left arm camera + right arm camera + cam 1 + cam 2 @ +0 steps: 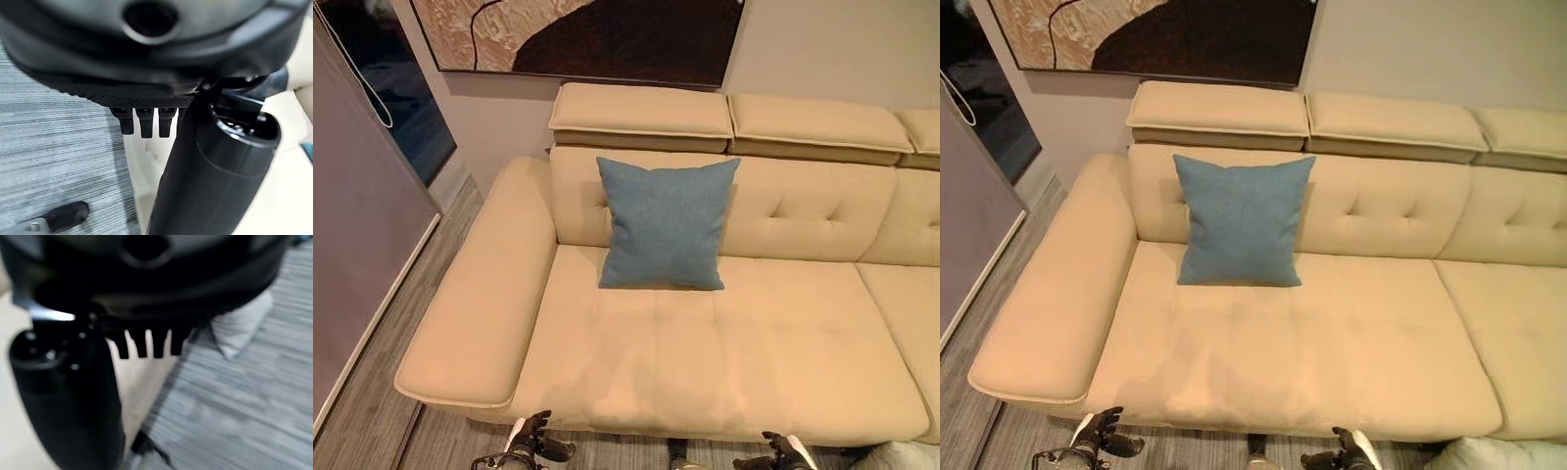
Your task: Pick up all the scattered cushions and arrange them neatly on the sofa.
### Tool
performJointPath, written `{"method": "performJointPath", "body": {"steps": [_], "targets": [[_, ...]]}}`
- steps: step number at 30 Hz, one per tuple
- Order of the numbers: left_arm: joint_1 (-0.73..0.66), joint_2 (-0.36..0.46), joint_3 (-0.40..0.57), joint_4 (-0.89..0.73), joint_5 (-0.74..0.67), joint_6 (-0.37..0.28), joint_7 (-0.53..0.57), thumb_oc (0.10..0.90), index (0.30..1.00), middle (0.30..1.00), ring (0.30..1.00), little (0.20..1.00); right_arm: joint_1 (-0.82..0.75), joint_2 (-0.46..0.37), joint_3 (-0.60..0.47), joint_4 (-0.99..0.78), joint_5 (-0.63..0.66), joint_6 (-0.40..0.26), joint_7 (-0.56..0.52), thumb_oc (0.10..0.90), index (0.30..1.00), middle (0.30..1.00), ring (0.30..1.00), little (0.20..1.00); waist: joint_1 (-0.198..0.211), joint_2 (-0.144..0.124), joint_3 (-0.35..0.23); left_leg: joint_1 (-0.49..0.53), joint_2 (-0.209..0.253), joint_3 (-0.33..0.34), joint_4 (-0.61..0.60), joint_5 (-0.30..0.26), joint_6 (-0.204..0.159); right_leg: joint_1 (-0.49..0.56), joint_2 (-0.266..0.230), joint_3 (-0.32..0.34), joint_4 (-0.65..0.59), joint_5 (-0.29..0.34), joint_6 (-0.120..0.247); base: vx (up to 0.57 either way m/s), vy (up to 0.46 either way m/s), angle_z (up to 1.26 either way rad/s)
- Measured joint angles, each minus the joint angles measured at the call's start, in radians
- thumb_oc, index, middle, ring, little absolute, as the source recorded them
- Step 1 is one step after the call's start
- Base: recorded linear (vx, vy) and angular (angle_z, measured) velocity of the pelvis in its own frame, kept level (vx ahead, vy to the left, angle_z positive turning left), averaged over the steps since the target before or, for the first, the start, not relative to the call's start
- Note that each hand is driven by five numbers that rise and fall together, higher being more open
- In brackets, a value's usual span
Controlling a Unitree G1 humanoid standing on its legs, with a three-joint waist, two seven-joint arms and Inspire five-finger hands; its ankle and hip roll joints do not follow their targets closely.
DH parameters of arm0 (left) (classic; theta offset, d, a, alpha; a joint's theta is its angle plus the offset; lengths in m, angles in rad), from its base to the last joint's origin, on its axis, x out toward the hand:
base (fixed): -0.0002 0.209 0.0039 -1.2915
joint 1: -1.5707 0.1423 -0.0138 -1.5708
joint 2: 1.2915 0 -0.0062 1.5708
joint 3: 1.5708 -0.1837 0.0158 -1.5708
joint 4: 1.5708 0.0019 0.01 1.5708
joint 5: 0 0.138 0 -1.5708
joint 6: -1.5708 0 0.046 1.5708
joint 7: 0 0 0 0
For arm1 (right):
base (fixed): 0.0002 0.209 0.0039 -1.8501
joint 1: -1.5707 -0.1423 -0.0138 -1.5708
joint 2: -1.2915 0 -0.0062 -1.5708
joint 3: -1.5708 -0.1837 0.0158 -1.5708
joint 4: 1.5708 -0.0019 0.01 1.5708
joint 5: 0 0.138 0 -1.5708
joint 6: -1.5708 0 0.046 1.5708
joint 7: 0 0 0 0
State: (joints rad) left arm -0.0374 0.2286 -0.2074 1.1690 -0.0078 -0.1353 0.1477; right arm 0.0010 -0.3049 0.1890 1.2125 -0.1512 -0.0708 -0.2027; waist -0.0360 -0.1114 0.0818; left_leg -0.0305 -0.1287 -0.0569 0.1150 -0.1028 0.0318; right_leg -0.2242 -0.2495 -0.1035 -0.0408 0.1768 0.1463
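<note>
Already one square blue fabric cushion [668,223] leans upright against the beige leather sofa [754,343] backrest, mid-frame. Both hands, left [530,443] and right [790,453], hang empty with relaxed fingers at the bottom edge. A pale cushion [1508,457] on the floor, lower right, risks being overlooked.

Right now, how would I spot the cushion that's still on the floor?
Start at the beige sofa and follow its front edge to the robot's right end. On the grey floor just below that edge lies a pale, whitish cushion. The only other cushion is blue and leans upright against the sofa's backrest.
</note>
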Motion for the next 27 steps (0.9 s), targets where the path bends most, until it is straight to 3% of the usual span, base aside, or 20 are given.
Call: {"method": "performJointPath", "body": {"steps": [3,5,6,8,9,11,12,14,15,16,17,18,22,27], "targets": [[-0.001,0.037,-0.003,0.053,0.011,0.004,0.001,0.800,0.900,0.900,0.900,0.900,-0.003,0.027,0.001,0.004,-0.001,0.005,0.001,0.800,0.900,0.900,0.900,0.900,0.000,-0.026,0.012,-0.043,-0.021,0.029,0.053,0.002,0.034,-0.033,-0.033,0.031,0.027,-0.037,0.042,-0.30,0.089,-0.10],[0.011,0.053,0.003,0.058,0.014,0.013,0.008,0.800,0.900,0.900,0.900,0.900,-0.008,0.041,0.001,0.008,-0.001,0.013,0.001,0.800,0.900,0.900,0.900,0.900,0.020,-0.010,0.023,-0.047,0.003,0.052,0.044,0.005,0.040,-0.086,0.000,0.055,0.109,-0.046,0.053,-0.19,0.070,-0.26],[0.032,0.064,0.018,0.058,0.019,0.012,0.021,0.800,0.900,0.900,0.900,0.900,-0.027,0.043,0.013,0.026,-0.001,0.013,0.002,0.800,0.900,0.900,0.900,0.900,0.031,0.020,0.035,-0.050,0.042,0.058,0.033,0.016,0.047,-0.091,0.054,0.055,0.203,-0.090,0.049,-0.19,0.055,-0.30],[0.042,0.066,0.024,0.070,0.024,0.013,0.020,0.800,0.900,0.900,0.900,0.900,-0.026,0.040,0.017,0.037,-0.001,0.015,0.002,0.800,0.900,0.900,0.900,0.900,0.049,0.053,0.037,-0.017,0.080,0.048,-0.025,0.054,0.039,-0.075,0.122,0.053,0.355,-0.186,0.028,-0.10,0.009,-0.05],[0.047,0.066,0.024,0.070,0.030,0.013,0.020,0.800,0.900,0.900,0.900,0.900,-0.024,0.038,0.017,0.038,0.000,0.015,0.002,0.800,0.900,0.900,0.900,0.900,0.051,0.059,0.034,-0.011,0.086,0.038,-0.043,0.063,0.033,-0.054,0.140,0.052,0.373,-0.211,0.023,-0.07,-0.020,0.09],[0.060,0.069,0.025,0.072,0.031,0.013,0.020,0.800,0.900,0.900,0.900,0.900,-0.025,0.038,0.018,0.043,0.000,0.014,0.002,0.800,0.900,0.900,0.900,0.900,0.060,0.050,0.032,-0.010,0.085,0.032,-0.059,0.076,0.019,0.025,0.147,0.048,0.308,-0.256,-0.021,-0.14,-0.069,0.09],[0.069,0.055,0.025,0.080,0.036,0.019,0.017,0.800,0.900,0.900,0.900,0.900,-0.039,0.035,0.018,0.044,0.000,0.014,0.002,0.800,0.900,0.900,0.900,0.900,0.068,0.074,0.032,-0.010,0.107,0.033,-0.064,0.081,0.012,0.041,0.158,0.026,0.282,-0.263,-0.044,-0.16,-0.083,-0.05],[0.074,0.043,0.025,0.078,0.039,0.022,0.018,0.800,0.900,0.900,0.900,0.900,-0.040,0.036,0.020,0.042,0.000,0.013,0.003,0.800,0.900,0.900,0.900,0.900,0.101,0.092,0.016,-0.019,0.137,0.048,-0.076,0.084,-0.010,0.016,0.156,0.011,0.379,-0.335,-0.027,-0.13,-0.085,-0.16],[0.075,0.045,0.024,0.074,0.039,0.022,0.017,0.800,0.900,0.900,0.900,0.900,-0.036,0.040,0.020,0.040,0.000,0.012,0.003,0.800,0.900,0.900,0.900,0.900,0.109,0.083,0.000,-0.023,0.137,0.044,-0.074,0.079,-0.021,0.017,0.143,0.006,0.383,-0.333,-0.021,-0.11,-0.156,-0.15],[0.076,0.044,0.023,0.072,0.039,0.030,0.018,0.800,0.900,0.900,0.900,0.900,-0.039,0.039,0.018,0.036,0.001,0.013,0.006,0.800,0.900,0.900,0.900,0.900,0.120,0.074,-0.013,-0.032,0.142,0.040,-0.084,0.095,-0.042,0.045,0.159,0.026,0.289,-0.297,-0.084,-0.10,-0.226,-0.23],[0.082,0.033,0.023,0.073,0.039,0.031,0.017,0.800,0.900,0.900,0.900,0.900,-0.056,0.026,0.018,0.030,0.002,0.012,0.003,0.800,0.900,0.900,0.900,0.900,0.123,0.088,-0.026,-0.031,0.181,0.043,-0.093,0.102,-0.048,0.085,0.206,0.026,0.183,-0.247,-0.115,-0.08,-0.188,-0.30],[0.080,0.029,0.022,0.071,0.039,0.031,0.017,0.800,0.900,0.900,0.900,0.900,-0.061,0.020,0.020,0.026,0.002,0.011,0.002,0.800,0.900,0.900,0.900,0.900,0.123,0.085,-0.028,-0.033,0.192,0.046,-0.089,0.106,-0.054,0.091,0.218,0.028,0.164,-0.236,-0.124,-0.07,-0.153,-0.31],[0.050,0.028,0.005,0.063,0.039,0.031,0.020,0.800,0.900,0.900,0.900,0.900,-0.063,-0.015,0.018,0.028,0.004,0.012,-0.002,0.800,0.900,0.900,0.900,0.900,0.111,0.085,-0.034,-0.038,0.222,0.042,-0.082,0.119,-0.078,0.103,0.248,0.027,0.139,-0.230,-0.135,-0.08,-0.127,-0.02],[0.027,0.019,-0.028,0.032,0.037,0.031,0.018,0.800,0.900,0.900,0.900,0.900,-0.038,-0.026,0.017,0.034,0.009,0.013,-0.002,0.800,0.900,0.900,0.900,0.900,0.104,0.103,-0.037,-0.061,0.215,0.018,-0.048,0.127,-0.089,0.105,0.246,0.020,0.137,-0.225,-0.142,-0.07,-0.038,0.07]]}}
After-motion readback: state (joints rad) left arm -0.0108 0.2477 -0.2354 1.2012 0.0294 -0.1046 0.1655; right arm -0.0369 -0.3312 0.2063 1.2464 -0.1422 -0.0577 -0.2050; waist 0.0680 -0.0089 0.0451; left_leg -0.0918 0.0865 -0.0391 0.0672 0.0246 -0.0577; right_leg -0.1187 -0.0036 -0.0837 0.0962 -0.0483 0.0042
